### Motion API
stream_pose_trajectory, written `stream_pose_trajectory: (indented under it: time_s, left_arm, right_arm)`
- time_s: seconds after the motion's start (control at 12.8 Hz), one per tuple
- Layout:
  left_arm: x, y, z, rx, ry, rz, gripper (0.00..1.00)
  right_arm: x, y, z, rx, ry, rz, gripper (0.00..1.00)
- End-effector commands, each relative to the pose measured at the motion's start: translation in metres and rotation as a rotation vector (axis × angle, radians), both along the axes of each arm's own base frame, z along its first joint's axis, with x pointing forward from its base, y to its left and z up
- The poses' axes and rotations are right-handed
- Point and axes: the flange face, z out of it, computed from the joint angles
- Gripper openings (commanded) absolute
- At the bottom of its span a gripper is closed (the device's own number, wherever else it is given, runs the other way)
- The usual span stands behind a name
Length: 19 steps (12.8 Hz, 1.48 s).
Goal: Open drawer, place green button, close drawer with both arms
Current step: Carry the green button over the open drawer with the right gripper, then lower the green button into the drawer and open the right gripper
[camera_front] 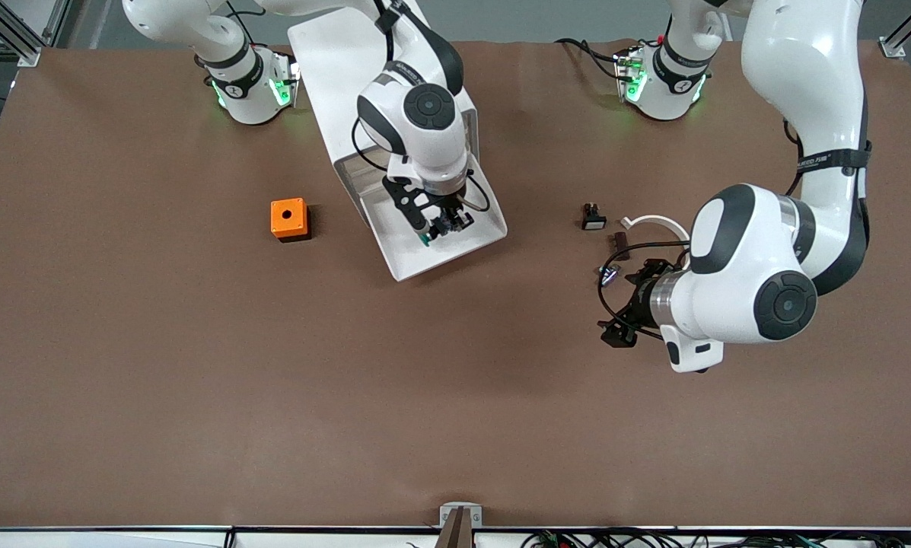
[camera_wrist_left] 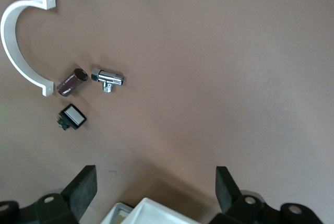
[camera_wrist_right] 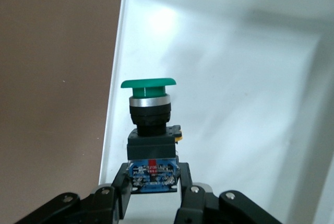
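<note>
Drawer [camera_front: 406,255] stands pulled out of the white cabinet [camera_front: 333,68], its front rim toward the front camera, with bare brown table [camera_front: 348,396] all round. Over its tray the right gripper [camera_front: 434,228] pinches the button [camera_wrist_right: 148,130] by its blue base (green cap pointing away from the wrist); the arm hides most of the cabinet. Left gripper [camera_front: 619,304], fingers spread wide and empty, is moving near a white clamp [camera_wrist_left: 21,46], a chrome fitting [camera_wrist_left: 107,78] and a small switch [camera_wrist_left: 72,117].
</note>
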Motion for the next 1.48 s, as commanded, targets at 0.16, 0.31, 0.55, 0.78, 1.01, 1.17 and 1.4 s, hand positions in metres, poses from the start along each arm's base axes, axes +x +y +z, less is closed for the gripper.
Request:
stream_pose_trajectory:
  time_s: [0.16, 0.31, 0.55, 0.78, 1.01, 1.17, 1.4]
  left_arm:
    - [-0.032, 0.009, 0.016, -0.031, -0.008, -0.198, 1.00]
    - [-0.044, -0.007, 0.031, -0.048, -0.029, -0.240, 1.00]
    - [-0.054, -0.024, 0.040, -0.063, -0.031, -0.273, 1.00]
    - [-0.058, -0.070, 0.020, -0.078, -0.082, -0.312, 1.00]
    - [-0.060, -0.119, -0.023, -0.063, -0.148, -0.348, 1.00]
    - [-0.065, -0.150, -0.054, -0.068, -0.172, -0.361, 1.00]
    - [-0.073, -0.181, -0.100, -0.079, -0.201, -0.408, 1.00]
  right_arm:
    - [-0.002, 0.006, -0.009, -0.007, -0.001, -0.035, 0.99]
    - [-0.002, 0.006, -0.009, -0.008, -0.002, -0.034, 1.00]
    - [0.014, 0.004, 0.008, 0.014, -0.024, -0.015, 1.00]
    - [0.055, -0.024, 0.035, -0.007, -0.008, 0.122, 1.00]
    - [0.105, -0.098, 0.065, -0.036, 0.048, 0.344, 1.00]
    - [0.128, -0.146, 0.085, -0.034, 0.070, 0.486, 1.00]
    - [0.160, -0.237, 0.115, -0.072, 0.101, 0.669, 1.00]
